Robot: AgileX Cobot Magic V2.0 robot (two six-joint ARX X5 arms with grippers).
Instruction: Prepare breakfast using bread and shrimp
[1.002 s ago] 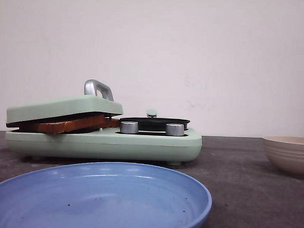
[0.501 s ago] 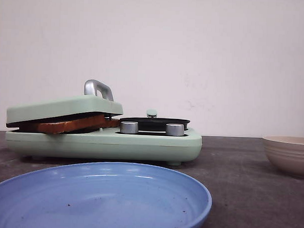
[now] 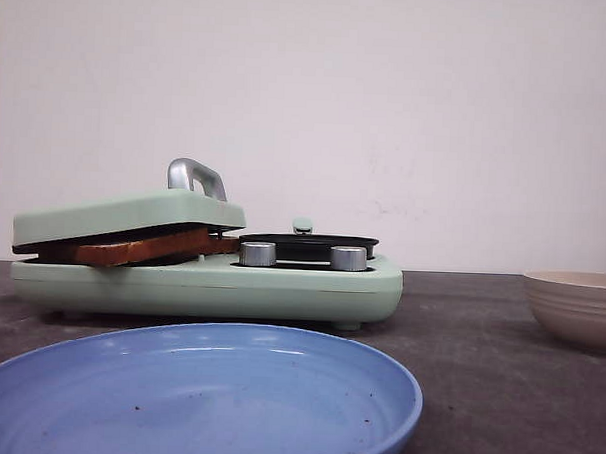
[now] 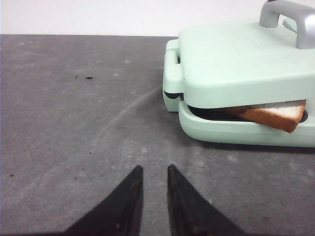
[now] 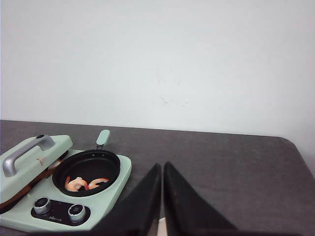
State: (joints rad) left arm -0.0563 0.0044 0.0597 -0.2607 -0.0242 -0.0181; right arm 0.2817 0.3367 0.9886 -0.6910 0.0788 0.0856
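Note:
The bread (image 3: pixel 133 249) lies clamped under the tilted lid (image 3: pixel 124 213) of a mint-green breakfast maker (image 3: pixel 211 284), its brown crust edge poking out; a corner shows in the left wrist view (image 4: pixel 278 117). Two pink shrimp (image 5: pixel 81 183) lie in the maker's black pan (image 5: pixel 109 166). My left gripper (image 4: pixel 153 168) hangs over bare table beside the maker's lid end, jaws a narrow gap apart, empty. My right gripper (image 5: pixel 162 166) is shut and empty, raised beyond the pan side. Neither gripper shows in the front view.
A blue plate (image 3: pixel 378 364) sits at the table's front. A beige bowl (image 3: pixel 579 306) stands at the right. The lid has a silver handle (image 3: pixel 195 175). Two knobs (image 3: pixel 257 253) sit in front of the pan. A white wall lies behind.

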